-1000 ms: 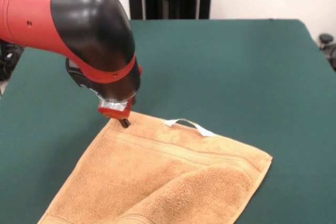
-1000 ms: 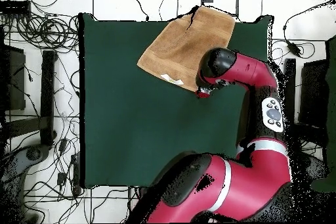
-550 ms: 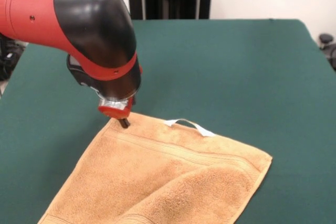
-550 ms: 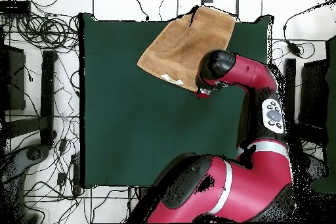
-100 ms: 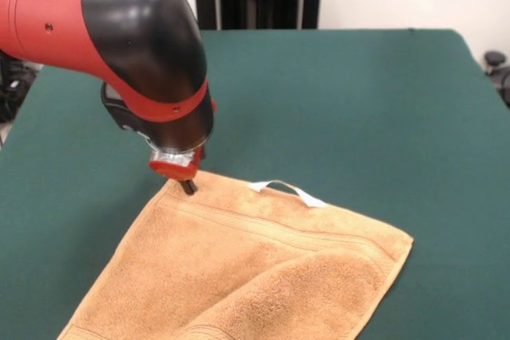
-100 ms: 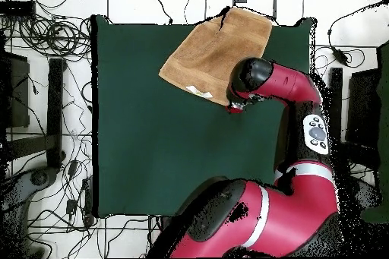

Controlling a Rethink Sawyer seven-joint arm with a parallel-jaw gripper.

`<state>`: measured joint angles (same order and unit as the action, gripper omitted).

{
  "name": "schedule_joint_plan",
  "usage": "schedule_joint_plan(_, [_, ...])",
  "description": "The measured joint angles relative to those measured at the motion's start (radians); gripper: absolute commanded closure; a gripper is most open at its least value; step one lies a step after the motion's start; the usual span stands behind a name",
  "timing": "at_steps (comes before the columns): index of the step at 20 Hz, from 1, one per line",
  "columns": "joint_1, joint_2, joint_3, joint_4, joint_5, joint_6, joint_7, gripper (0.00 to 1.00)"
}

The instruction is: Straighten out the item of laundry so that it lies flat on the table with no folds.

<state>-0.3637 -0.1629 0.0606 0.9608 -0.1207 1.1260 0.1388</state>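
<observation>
A: How does the golden-tan terry hand towel point(image 5: 255, 268) look?

B: Thick and looped in texture, with woven band stripes running just inside its far hem. A fold lies over its near part, leaving a rounded, doubled ridge. A small white loop tag point(image 5: 288, 190) sticks out from the far hem onto the dark green felt-like table point(image 5: 358, 101).

A: Where does it sit?

B: In the overhead view it lies near the middle of one side of the table, turned diagonally, with one end reaching the table's edge point(image 6: 216, 55).

A: And the red and black arm's gripper point(image 5: 190, 185)?

B: Its dark tip is down at the towel's far corner, touching the cloth. Only that one short tip shows below the red wrist, so I cannot tell whether the fingers are apart or together.
</observation>
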Motion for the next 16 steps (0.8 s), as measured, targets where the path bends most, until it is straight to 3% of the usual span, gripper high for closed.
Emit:
schedule_joint_plan(1, [0.0, 0.001, 0.0, -0.001, 0.0, -0.007, 0.0, 0.0])
schedule_joint_plan(2, [0.0, 0.001, 0.0, -0.001, 0.0, -0.014, 0.0, 1.0])
schedule_joint_plan(5, [0.0, 0.001, 0.0, 0.001, 0.0, -0.067, 0.0, 1.0])
schedule_joint_plan(16, [0.0, 0.0, 0.0, 0.003, 0.0, -0.069, 0.0, 1.0])
